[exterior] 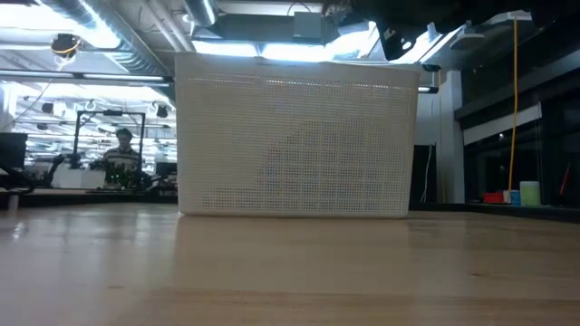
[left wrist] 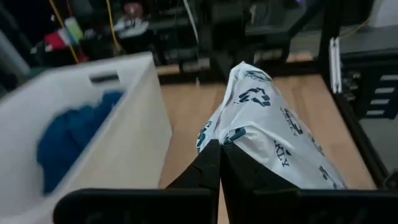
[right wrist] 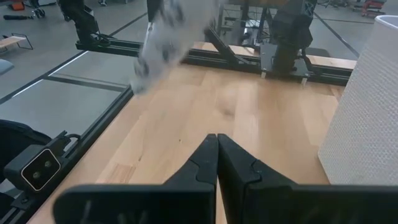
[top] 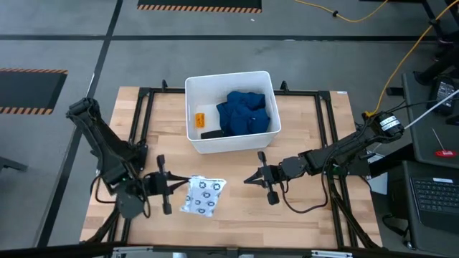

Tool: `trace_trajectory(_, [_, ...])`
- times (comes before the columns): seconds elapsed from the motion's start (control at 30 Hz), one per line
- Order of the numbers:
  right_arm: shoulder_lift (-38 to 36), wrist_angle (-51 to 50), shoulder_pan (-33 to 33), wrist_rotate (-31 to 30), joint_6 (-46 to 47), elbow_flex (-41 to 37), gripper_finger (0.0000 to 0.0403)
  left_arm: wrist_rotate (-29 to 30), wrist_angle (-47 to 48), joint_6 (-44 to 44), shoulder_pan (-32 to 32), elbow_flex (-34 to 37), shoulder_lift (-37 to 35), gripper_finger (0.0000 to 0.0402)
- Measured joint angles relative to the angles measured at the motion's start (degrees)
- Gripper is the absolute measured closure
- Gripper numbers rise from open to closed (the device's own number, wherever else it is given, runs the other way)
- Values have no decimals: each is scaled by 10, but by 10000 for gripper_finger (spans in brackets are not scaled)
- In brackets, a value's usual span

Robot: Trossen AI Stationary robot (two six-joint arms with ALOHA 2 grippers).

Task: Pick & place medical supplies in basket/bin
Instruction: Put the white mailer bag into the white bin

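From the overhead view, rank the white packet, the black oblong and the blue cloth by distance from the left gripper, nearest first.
1. white packet: pinched in the left gripper.
2. black oblong: in the tub, near its front wall.
3. blue cloth: in the tub, far right side.

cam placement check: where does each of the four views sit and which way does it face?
High: overhead, straight down; both arms, tub.
Low: table height, level; tub wall, part of right arm.
Left wrist: past left gripper shut on the white packet.
Right wrist: past shut right gripper, empty.
Shared: packet and tub.
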State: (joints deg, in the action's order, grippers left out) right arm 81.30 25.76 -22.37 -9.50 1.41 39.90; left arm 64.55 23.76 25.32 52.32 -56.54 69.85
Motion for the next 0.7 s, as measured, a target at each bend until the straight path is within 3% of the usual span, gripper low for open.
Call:
trace_trajectory(0.37, [0, 1, 0, 0, 0, 0, 395, 31, 0, -235, -72, -128, -52, 400])
trace_trajectory(0.7, [0, 2, 0, 0, -4, 0, 395, -54, -1, -400, -207, -209, -80, 400])
